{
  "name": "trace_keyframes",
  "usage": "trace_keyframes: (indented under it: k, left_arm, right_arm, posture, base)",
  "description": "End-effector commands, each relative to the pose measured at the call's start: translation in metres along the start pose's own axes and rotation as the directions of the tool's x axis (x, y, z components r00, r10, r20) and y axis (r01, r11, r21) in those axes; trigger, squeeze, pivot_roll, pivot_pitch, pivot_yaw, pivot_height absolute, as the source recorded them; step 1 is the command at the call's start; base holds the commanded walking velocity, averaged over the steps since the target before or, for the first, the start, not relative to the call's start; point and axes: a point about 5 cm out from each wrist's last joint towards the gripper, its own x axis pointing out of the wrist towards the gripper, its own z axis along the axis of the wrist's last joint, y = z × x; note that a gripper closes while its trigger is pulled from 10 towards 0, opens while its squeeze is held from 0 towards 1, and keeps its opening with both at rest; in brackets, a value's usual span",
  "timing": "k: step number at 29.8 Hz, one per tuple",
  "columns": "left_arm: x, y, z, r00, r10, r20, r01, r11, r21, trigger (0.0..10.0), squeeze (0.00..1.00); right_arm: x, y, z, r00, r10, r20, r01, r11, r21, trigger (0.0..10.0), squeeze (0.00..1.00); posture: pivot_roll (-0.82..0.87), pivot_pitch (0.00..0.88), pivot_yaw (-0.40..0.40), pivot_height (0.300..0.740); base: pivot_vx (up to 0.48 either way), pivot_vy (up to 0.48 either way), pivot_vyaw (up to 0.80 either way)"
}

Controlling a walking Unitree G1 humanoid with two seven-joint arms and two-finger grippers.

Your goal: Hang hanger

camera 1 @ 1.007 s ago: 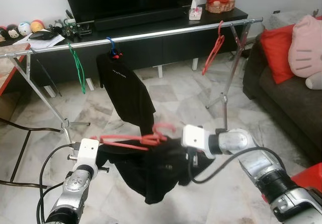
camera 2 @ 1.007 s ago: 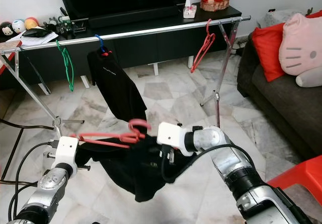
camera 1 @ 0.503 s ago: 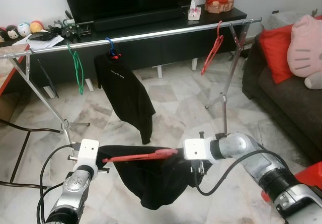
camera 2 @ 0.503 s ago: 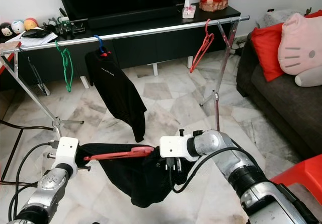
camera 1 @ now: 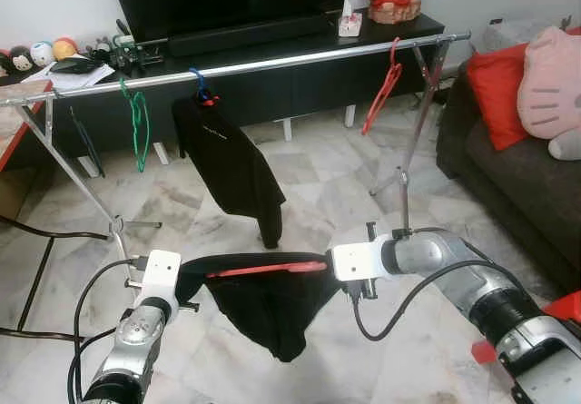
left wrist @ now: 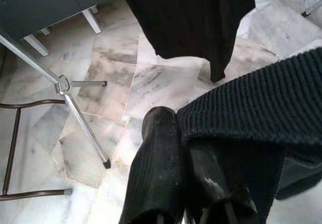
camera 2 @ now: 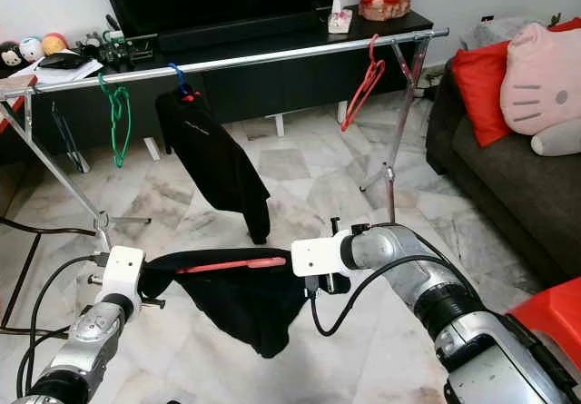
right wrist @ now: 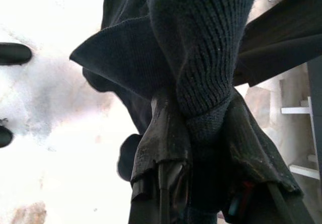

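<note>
Red hanger [camera 1: 263, 268] level inside a sagging black knit garment [camera 1: 268, 309], seemingly clamped between left tool [left wrist: 188, 176] and right tool [right wrist: 193, 138].

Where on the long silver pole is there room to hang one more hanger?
The widest bare stretch of the rail lies between the hung black top and the red hanger. A shorter gap sits between the green hanger and that top. The left end looks crowded.
</note>
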Motion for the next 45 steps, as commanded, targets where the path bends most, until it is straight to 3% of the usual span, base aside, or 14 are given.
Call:
trace_keyframes:
  k: [1,5,13,18,20,22,28,37,40,43,45]
  left_arm:
    - [-0.001,0.013,-0.002,0.998,0.048,-0.028,-0.049,0.999,-0.001,0.0,0.00]
    - [0.001,0.010,0.004,1.000,0.000,-0.015,0.000,1.000,-0.009,0.0,0.00]
    - [0.004,0.004,0.010,0.997,-0.069,-0.018,0.068,0.997,-0.038,0.0,0.00]
    - [0.006,0.001,0.021,0.994,-0.108,0.007,0.108,0.989,-0.101,0.0,0.00]
    - [0.008,0.005,0.035,0.990,-0.130,0.060,0.137,0.980,-0.143,0.0,0.00]
    - [0.008,0.007,0.042,0.987,-0.144,0.077,0.155,0.975,-0.159,0.0,0.00]
    - [0.003,-0.002,0.070,0.945,-0.263,0.194,0.289,0.950,-0.122,0.0,0.00]
    - [-0.009,-0.016,0.088,0.889,-0.380,0.257,0.412,0.907,-0.085,0.0,0.00]
    - [-0.011,-0.017,0.089,0.886,-0.387,0.257,0.419,0.904,-0.085,0.0,0.00]
    - [-0.019,-0.023,0.087,0.852,-0.470,0.232,0.492,0.869,-0.047,0.0,0.00]
    - [-0.023,-0.027,0.087,0.825,-0.518,0.226,0.535,0.845,-0.018,0.0,0.00]
  right_arm:
    - [-0.008,-0.008,-0.011,0.996,-0.026,-0.086,0.024,0.999,-0.024,0.0,0.00]
    - [-0.002,-0.006,-0.014,0.983,-0.050,-0.176,0.040,0.997,-0.059,0.0,0.00]
    - [0.006,-0.011,-0.010,0.962,-0.147,-0.232,0.138,0.989,-0.053,0.0,0.00]
    - [0.018,-0.009,0.003,0.965,-0.170,-0.199,0.179,0.984,0.024,0.0,0.00]
    - [0.027,-0.006,0.018,0.975,-0.181,-0.128,0.201,0.966,0.164,0.0,0.00]
    - [0.032,-0.006,0.024,0.975,-0.191,-0.112,0.210,0.957,0.201,0.0,0.00]
    - [0.046,-0.003,0.036,0.971,-0.214,-0.102,0.236,0.919,0.316,0.0,0.00]
    - [0.056,0.007,0.033,0.967,-0.201,-0.156,0.246,0.894,0.374,0.0,0.00]
    - [0.057,0.008,0.033,0.966,-0.203,-0.160,0.250,0.892,0.376,0.0,0.00]
    - [0.057,0.001,0.032,0.941,-0.293,-0.172,0.339,0.807,0.484,0.0,0.00]
    - [0.060,0.000,0.036,0.937,-0.316,-0.147,0.334,0.698,0.633,0.0,0.00]
  posture:
    - [-0.09,0.000,0.133,0.740]
    - [-0.09,0.000,0.133,0.740]
    - [-0.09,0.000,0.131,0.740]
    - [-0.09,0.000,0.125,0.740]
    - [-0.09,0.000,0.123,0.740]
    - [-0.09,0.000,0.120,0.740]
    - [-0.09,0.000,0.113,0.740]
    - [-0.08,0.000,0.106,0.740]
    - [-0.08,0.000,0.106,0.740]
    - [-0.08,0.000,0.105,0.740]
    - [-0.08,0.000,0.101,0.740]
  base:
    - [0.000,0.000,0.00]
    - [0.000,0.000,0.00]
    - [0.000,0.000,0.00]
    - [0.000,0.000,0.00]
    - [0.000,0.000,0.00]
    - [0.000,0.000,0.00]
    - [0.000,0.000,0.00]
    - [0.000,0.000,0.00]
    - [0.000,0.000,0.00]
    - [0.000,0.000,0.00]
    - [0.000,0.000,0.00]
